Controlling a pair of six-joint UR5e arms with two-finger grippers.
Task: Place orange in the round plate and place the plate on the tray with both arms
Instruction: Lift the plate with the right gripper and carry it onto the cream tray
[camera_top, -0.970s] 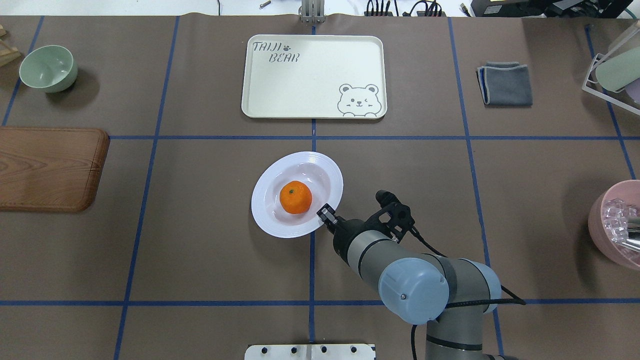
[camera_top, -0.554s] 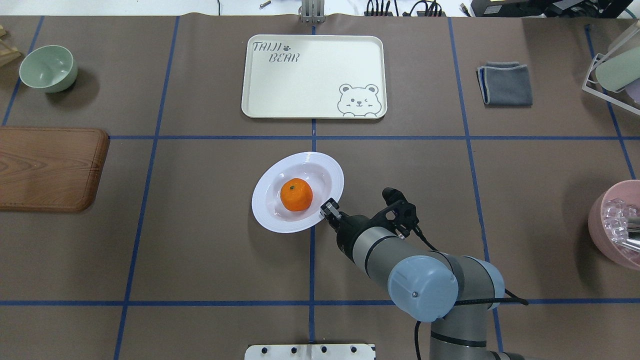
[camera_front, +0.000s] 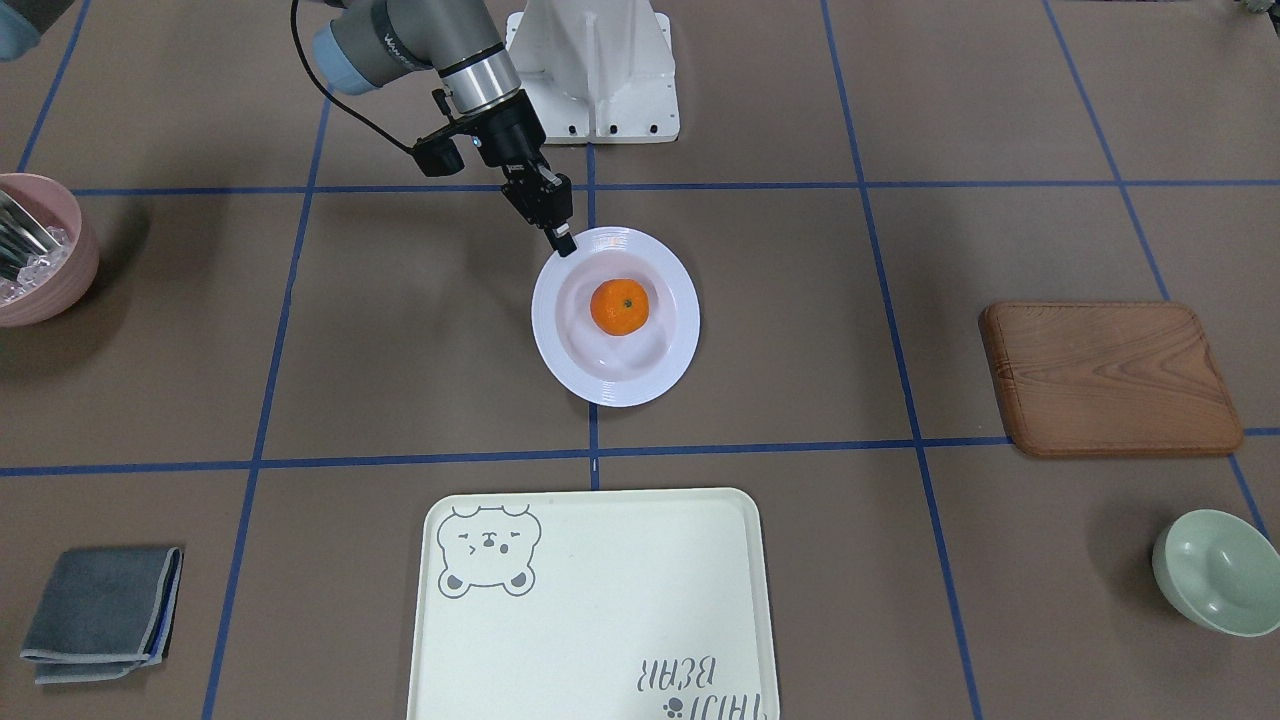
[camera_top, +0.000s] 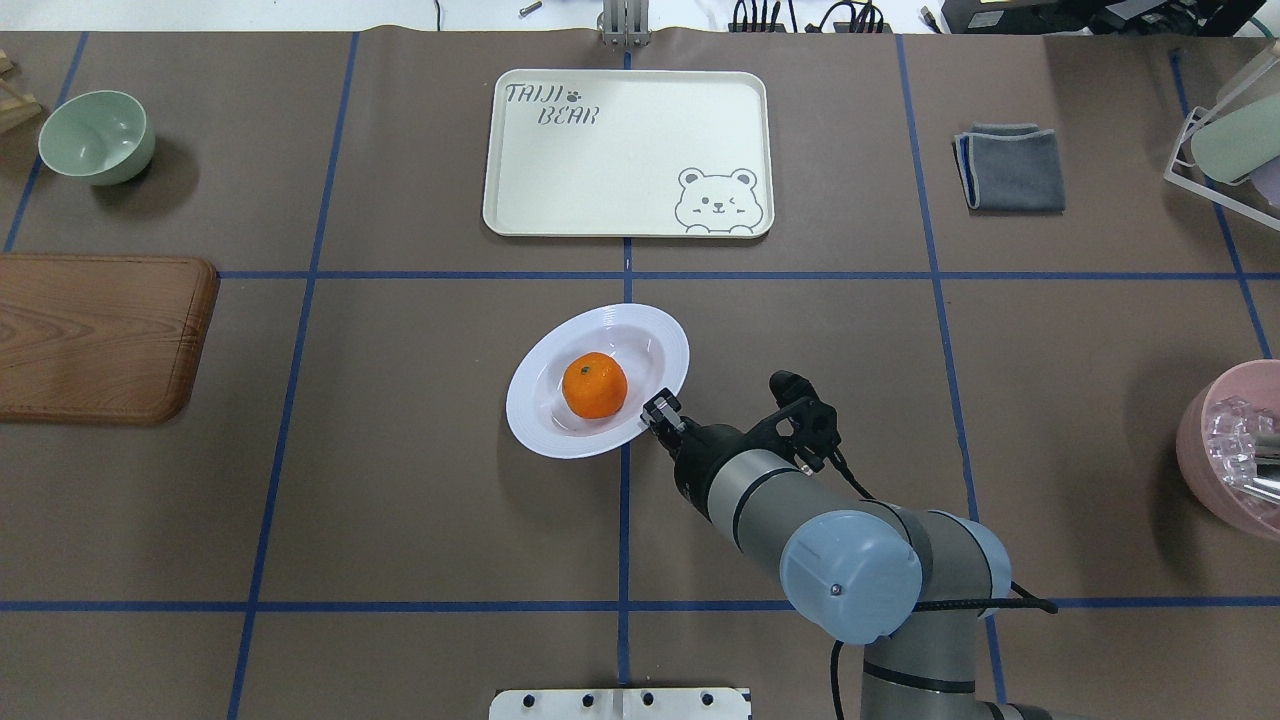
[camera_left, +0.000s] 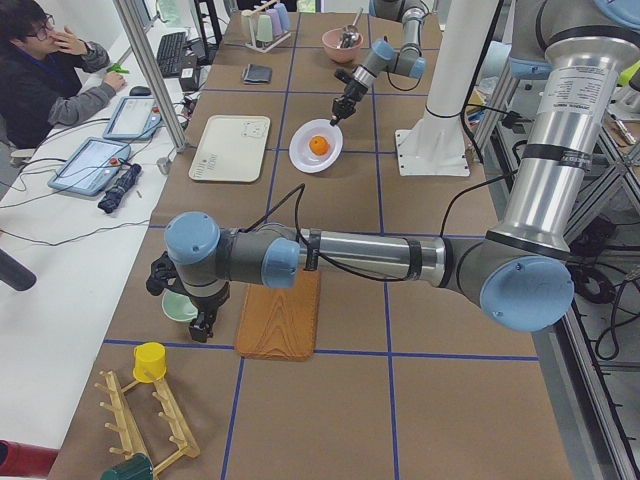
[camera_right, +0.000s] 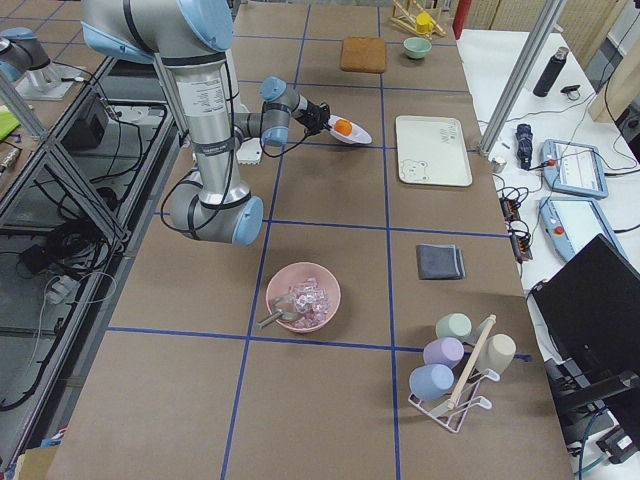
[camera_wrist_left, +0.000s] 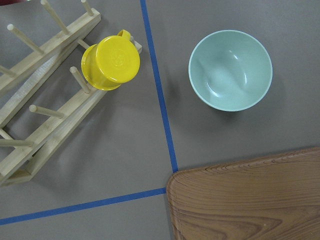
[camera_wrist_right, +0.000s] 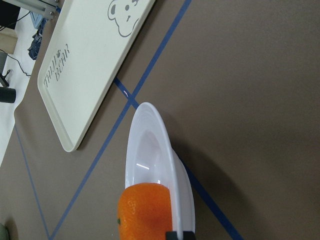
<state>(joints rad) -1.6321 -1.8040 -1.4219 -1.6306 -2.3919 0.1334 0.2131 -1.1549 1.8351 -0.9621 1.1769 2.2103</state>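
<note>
The orange (camera_top: 594, 385) lies in the sunken centre of the white round plate (camera_top: 535, 415), near the table's middle. My right gripper (camera_top: 658, 410) is shut on the plate's near right rim, and the plate hangs tilted above the table, as the right wrist view shows along the plate's rim (camera_wrist_right: 150, 145) and the orange (camera_wrist_right: 145, 210). The cream tray (camera_top: 620, 160) with its bear drawing sits beyond the plate. My left gripper (camera_left: 200, 325) shows only in the exterior left view, beside the green bowl; I cannot tell its state.
A wooden board (camera_top: 100, 335) and a mint-green bowl (camera_top: 97, 137) are at the left. A grey cloth (camera_top: 1010, 167), a cup rack (camera_top: 1225, 140) and a pink bowl (camera_top: 1230, 445) are at the right. A person sits across the table (camera_left: 45, 70).
The right gripper has raised the plate's rim, so the plate now looks more tilted and flattened. The orange has shifted slightly with it. The right arm has drawn a little rightward.
</note>
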